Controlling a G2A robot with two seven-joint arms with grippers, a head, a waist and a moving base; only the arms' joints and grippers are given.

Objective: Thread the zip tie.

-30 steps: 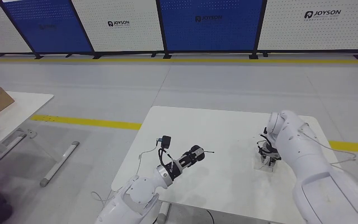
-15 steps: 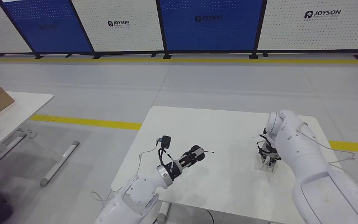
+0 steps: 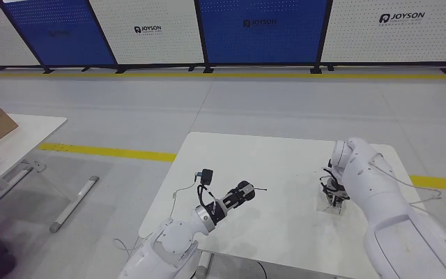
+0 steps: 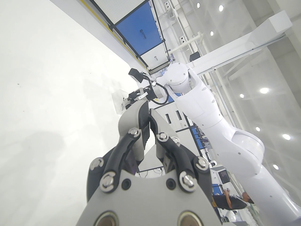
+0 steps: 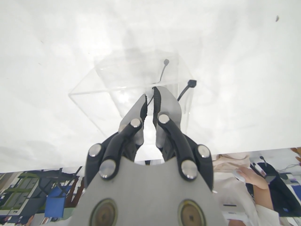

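My right gripper (image 5: 150,95) is closing on a thin black zip tie strap (image 5: 162,71) at the top of a clear acrylic stand (image 5: 98,88). A black zip tie head (image 5: 192,83) pokes up at the stand's edge beside the fingers. From above, this gripper (image 3: 333,192) sits at the stand (image 3: 332,204) near the table's right side. My left gripper (image 3: 245,190) hovers over the table's front left part, shut, with a thin black strip (image 3: 260,187) sticking out toward the right arm. In the left wrist view its fingers (image 4: 141,116) are pressed together and point at the far stand (image 4: 118,99).
The white table (image 3: 279,160) is bare between the two arms. Its front edge lies close under the left arm. A second white table (image 3: 28,136) stands far left, across a grey floor with a yellow line (image 3: 104,151).
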